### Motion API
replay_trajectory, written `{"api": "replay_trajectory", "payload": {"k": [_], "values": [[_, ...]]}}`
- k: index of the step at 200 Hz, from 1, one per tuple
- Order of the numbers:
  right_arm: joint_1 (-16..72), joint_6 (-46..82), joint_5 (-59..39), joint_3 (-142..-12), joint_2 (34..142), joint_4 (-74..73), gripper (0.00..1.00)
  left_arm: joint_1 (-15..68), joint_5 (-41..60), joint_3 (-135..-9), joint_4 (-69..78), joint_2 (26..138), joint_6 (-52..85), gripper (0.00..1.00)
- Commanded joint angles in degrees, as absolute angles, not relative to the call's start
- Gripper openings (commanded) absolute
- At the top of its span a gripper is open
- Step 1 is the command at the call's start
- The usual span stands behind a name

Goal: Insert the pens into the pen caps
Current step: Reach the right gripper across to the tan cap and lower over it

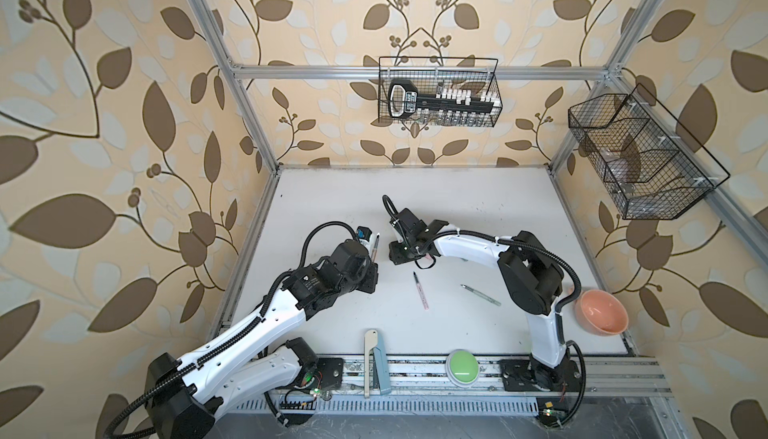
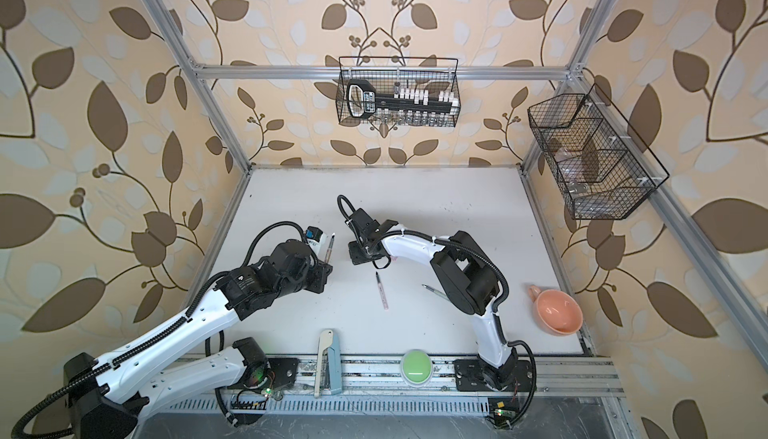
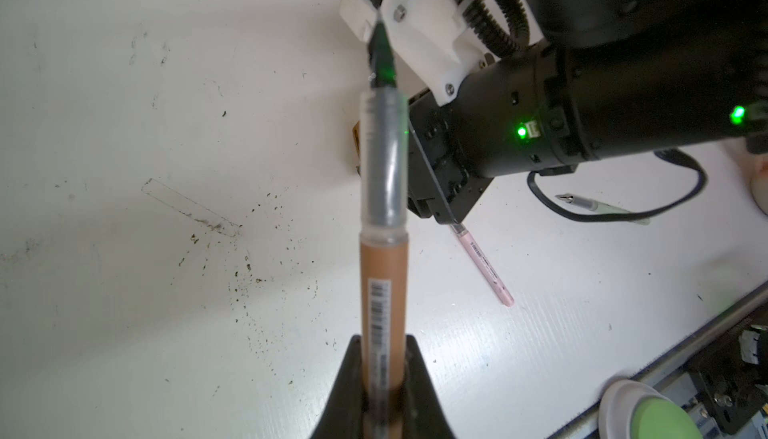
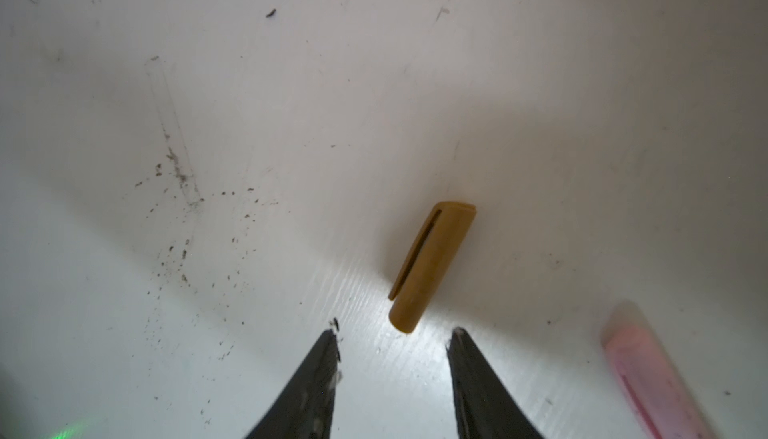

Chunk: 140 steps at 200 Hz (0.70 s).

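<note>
My left gripper (image 3: pixel 382 374) is shut on the brown-orange pen (image 3: pixel 382 291), whose dark tip points toward the right arm's wrist; both top views show this pen (image 1: pixel 374 248) (image 2: pixel 330 246) raised above the table. In the right wrist view my right gripper (image 4: pixel 395 335) stands open just short of the brown cap (image 4: pixel 432 262), which lies on the table, with nothing between the fingers. A pink cap (image 4: pixel 640 374) lies off to one side. The pink pen (image 1: pixel 420 290) (image 3: pixel 486 270) and the pale green pen (image 1: pixel 480 295) (image 3: pixel 602 207) lie loose on the table.
A salmon cup (image 1: pixel 602 310) sits at the right edge of the table. A green button (image 1: pixel 462 364) and a flat beige and teal tool (image 1: pixel 374 358) lie at the front rail. Wire baskets hang on the back wall (image 1: pixel 438 92) and the right wall (image 1: pixel 640 158).
</note>
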State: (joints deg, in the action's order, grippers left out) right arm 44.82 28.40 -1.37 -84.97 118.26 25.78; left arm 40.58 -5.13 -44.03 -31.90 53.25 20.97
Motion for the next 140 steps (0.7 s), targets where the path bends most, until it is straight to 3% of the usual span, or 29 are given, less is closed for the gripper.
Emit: {"api": "replay_trajectory", "payload": {"k": [1, 140], "values": [[44.01, 27.66, 0.00, -87.22, 120.15, 28.74, 0.46, 41.16, -6.10, -44.53, -31.51, 51.55, 21.24, 0.00], [43.76, 24.15, 2.57, -97.44, 128.82, 35.31, 0.44, 41.58, -7.74, -44.56, -32.08, 51.34, 21.16, 0.00]]}}
